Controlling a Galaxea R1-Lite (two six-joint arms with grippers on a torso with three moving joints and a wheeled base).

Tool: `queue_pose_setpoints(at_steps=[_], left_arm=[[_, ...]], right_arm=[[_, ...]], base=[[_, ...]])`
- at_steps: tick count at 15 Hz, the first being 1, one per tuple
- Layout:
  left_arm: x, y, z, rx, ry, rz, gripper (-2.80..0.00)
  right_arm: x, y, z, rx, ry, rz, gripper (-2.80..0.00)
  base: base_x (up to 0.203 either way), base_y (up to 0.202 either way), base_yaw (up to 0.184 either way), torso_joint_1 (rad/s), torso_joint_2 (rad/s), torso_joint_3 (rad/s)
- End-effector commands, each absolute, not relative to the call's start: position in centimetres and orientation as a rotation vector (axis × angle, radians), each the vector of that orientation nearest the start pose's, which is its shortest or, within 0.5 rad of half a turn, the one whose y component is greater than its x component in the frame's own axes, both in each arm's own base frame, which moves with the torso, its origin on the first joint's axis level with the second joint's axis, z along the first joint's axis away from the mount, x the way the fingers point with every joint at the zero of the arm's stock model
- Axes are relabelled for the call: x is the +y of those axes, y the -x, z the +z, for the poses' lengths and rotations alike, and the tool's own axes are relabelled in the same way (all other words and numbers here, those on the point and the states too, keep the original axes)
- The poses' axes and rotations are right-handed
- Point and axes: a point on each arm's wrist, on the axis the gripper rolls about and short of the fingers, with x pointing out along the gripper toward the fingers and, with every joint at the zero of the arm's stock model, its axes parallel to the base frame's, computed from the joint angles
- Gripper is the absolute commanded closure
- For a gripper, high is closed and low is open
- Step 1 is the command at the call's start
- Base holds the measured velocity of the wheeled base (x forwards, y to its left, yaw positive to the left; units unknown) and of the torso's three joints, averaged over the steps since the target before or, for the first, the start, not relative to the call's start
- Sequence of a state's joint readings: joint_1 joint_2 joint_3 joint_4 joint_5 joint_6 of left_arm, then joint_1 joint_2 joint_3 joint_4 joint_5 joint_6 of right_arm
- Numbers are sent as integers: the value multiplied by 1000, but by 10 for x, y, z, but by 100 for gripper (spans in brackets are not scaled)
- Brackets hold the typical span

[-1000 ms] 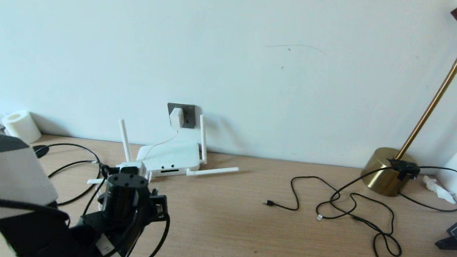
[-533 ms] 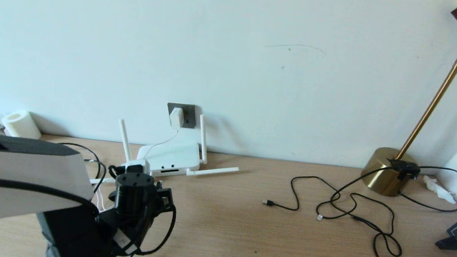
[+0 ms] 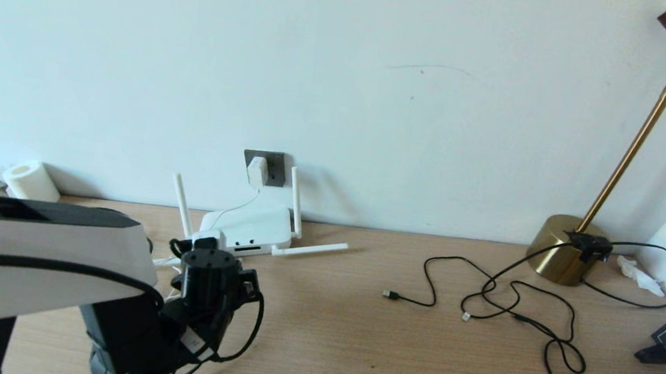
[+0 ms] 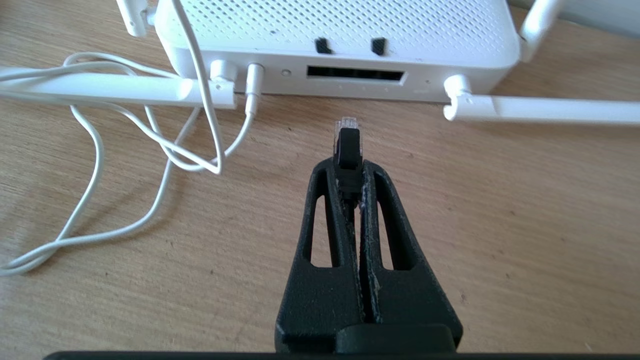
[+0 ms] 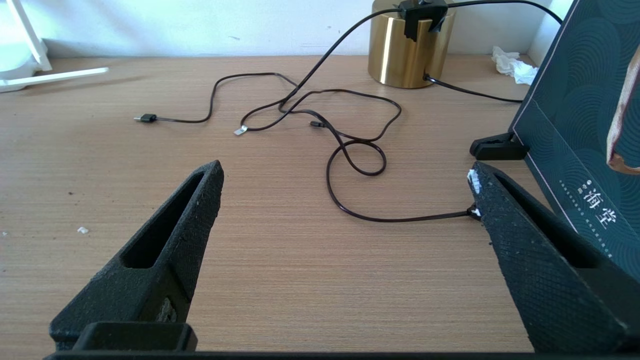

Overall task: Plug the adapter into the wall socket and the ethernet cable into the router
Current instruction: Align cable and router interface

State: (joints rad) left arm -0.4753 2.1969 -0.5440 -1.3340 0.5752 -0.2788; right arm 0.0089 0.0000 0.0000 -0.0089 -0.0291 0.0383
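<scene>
Left wrist view has the action — the left gripper (image 4: 350,172) is clenched on the ethernet cable (image 4: 348,145), its clear plug tip poking out past the fingertips, aimed at the router (image 4: 340,45) and just short of the dark port slot on its front edge. A thin white cord (image 4: 150,145) loops on the desk (image 4: 500,225) beside it. Over by the wall, the adapter (image 3: 257,172) sits in the wall socket (image 3: 275,169), right behind the router. The right gripper (image 5: 345,190) hangs low over the desk well off to the right, fingers spread wide and holding nothing — thin black cables (image 5: 350,150) and a brass lamp base (image 5: 407,50) lie beyond it.
</scene>
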Motion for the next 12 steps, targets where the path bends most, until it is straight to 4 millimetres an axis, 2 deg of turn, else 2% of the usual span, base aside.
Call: queue_pose_setpoints(at_steps=[1, 12], left_arm=[[-140, -304, 28, 253, 118, 160, 0], [-136, -312, 22, 244, 137, 182, 0]], right_arm=[[-1, 23, 76, -8, -38, -20, -280], [-1, 23, 76, -8, -38, -20, -280]], base=[[0, 0, 0, 0, 0, 0], [0, 0, 0, 0, 0, 0]])
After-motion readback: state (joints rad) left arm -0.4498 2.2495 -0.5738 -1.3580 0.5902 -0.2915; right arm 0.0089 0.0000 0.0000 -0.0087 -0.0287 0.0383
